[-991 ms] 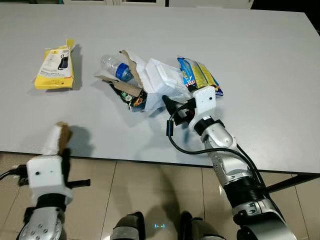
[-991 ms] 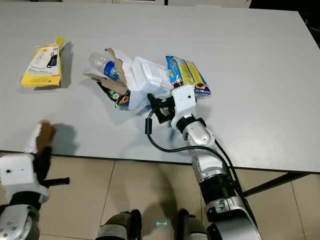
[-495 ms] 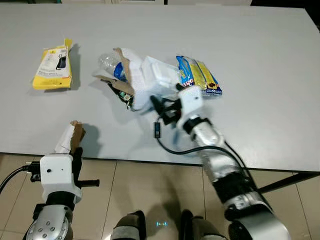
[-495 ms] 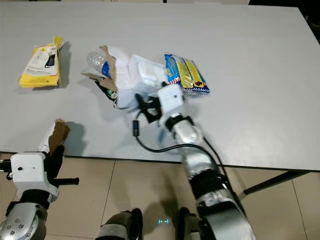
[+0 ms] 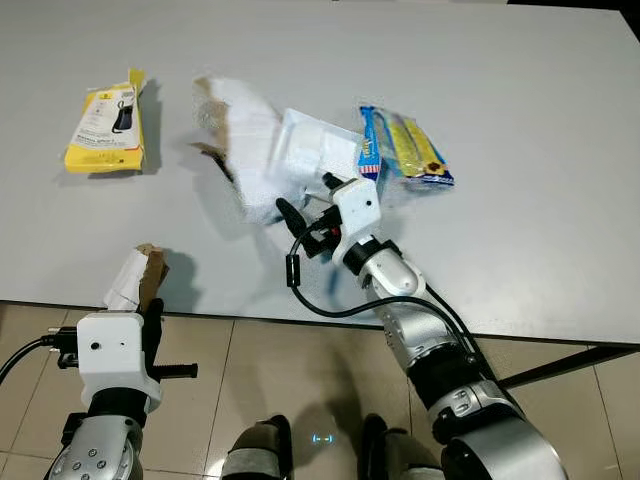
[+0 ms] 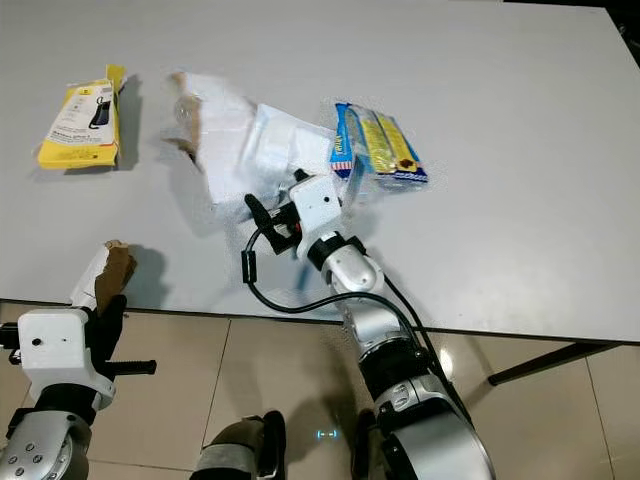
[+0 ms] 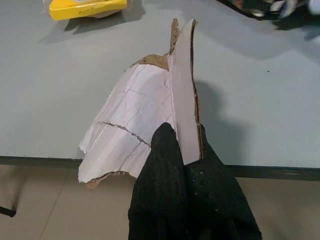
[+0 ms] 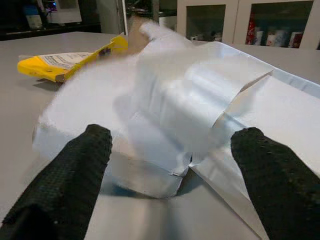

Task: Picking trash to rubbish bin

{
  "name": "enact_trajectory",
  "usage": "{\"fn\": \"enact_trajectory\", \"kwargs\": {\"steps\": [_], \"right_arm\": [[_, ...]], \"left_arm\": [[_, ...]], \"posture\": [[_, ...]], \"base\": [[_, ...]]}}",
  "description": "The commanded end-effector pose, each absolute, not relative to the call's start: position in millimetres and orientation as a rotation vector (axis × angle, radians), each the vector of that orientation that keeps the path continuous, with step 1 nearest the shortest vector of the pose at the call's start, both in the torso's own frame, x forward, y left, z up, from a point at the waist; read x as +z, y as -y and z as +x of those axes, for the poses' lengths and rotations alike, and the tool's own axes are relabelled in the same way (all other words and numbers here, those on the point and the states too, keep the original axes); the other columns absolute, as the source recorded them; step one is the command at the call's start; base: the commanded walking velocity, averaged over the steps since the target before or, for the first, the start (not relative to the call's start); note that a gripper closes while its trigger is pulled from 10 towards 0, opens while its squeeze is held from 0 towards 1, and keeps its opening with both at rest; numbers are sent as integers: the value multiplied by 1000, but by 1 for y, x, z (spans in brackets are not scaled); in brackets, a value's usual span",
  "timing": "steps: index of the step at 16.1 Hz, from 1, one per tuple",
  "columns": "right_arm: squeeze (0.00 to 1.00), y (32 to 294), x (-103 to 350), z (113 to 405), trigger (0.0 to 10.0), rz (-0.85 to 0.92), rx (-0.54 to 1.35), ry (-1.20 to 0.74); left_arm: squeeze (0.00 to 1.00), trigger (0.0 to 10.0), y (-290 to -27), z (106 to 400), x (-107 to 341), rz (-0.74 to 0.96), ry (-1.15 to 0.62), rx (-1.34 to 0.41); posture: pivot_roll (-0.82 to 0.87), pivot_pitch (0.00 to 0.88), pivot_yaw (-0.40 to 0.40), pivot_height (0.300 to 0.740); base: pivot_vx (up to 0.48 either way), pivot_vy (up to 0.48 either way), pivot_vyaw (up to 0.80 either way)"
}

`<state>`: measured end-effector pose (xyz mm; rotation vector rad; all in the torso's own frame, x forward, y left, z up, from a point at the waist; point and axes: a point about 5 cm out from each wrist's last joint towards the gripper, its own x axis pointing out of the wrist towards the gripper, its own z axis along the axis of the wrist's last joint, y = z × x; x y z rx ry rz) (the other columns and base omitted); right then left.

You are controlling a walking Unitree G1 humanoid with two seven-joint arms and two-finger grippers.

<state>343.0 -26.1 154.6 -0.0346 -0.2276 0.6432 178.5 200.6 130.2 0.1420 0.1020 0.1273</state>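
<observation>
A heap of trash [image 5: 265, 150] lies mid-table: a torn piece of white-faced cardboard, a white foam piece and brown card scraps, blurred by motion. My right gripper [image 5: 308, 198] is open at the heap's near edge. In the right wrist view its two black fingers [image 8: 75, 170] stand wide apart, with the white cardboard and foam between them. My left gripper [image 7: 182, 150] is shut on a torn piece of cardboard [image 5: 135, 278], held upright over the table's front edge at the left. A blue and yellow snack packet [image 5: 405, 145] lies right of the heap.
A yellow box [image 5: 108, 130] lies at the table's far left. The grey table [image 5: 520, 200] has bare room to the right and at the back. Tiled floor and my feet [image 5: 260, 450] show below the table's front edge.
My right arm has swung left and pushed into the heap, which is now blurred and shifted. The left gripper stayed at about the same height with the cardboard. The camera has also shifted.
</observation>
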Motion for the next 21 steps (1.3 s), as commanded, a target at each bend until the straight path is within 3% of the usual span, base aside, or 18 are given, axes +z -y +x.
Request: {"fn": "enact_trajectory", "kwargs": {"steps": [1,12,21], "right_arm": [[0,24,147,340,0,-32,660,207],[0,35,146,342,0,-4,626,208],[0,72,157,341,0,-27,567,243]], "left_arm": [[0,10000,-202,175,132,148,-110,123],[0,10000,-202,178,132,157,-107,117],[0,10000,-199,184,130,155,-97,110]], "posture": [[207,280,43,740],[200,270,46,740],[170,255,41,740]], "base": [[0,0,0],[0,0,0],[0,0,0]]}}
